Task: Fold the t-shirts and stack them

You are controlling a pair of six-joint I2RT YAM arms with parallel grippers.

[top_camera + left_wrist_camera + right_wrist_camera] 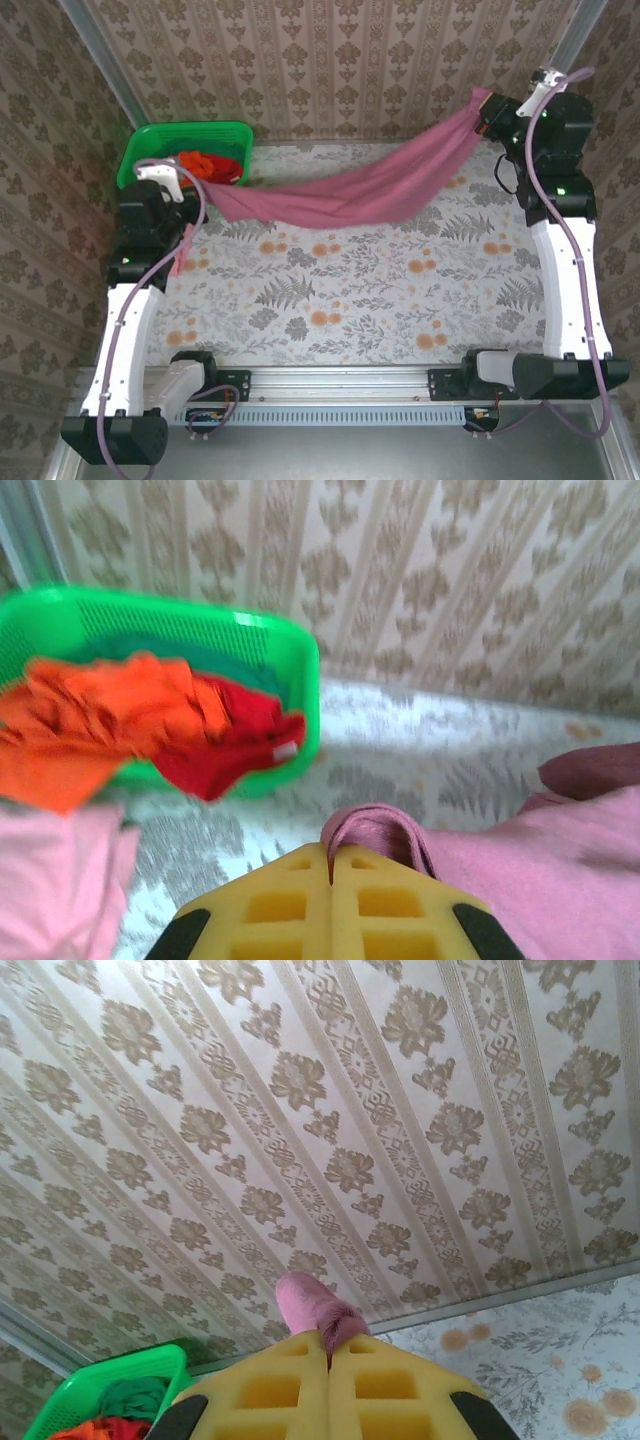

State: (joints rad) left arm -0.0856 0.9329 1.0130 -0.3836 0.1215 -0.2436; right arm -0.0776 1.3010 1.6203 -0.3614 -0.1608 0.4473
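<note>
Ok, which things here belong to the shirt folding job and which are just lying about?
Job:
maroon t-shirt, pinched by left gripper and right gripper
orange t-shirt
red t-shirt
light pink t-shirt

Lying about:
green basket
floral table

Green plastic basket point(215, 140) at 10 o'clock on bench point(350, 290), against patterned back wall point(330, 60). Bench surface floral-printed. Metal rail point(340, 378) at 6 o'clock.

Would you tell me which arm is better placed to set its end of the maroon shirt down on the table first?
Probably the left. The left gripper is shut on the maroon shirt well above the table, while the right gripper holds its end even higher.
</note>
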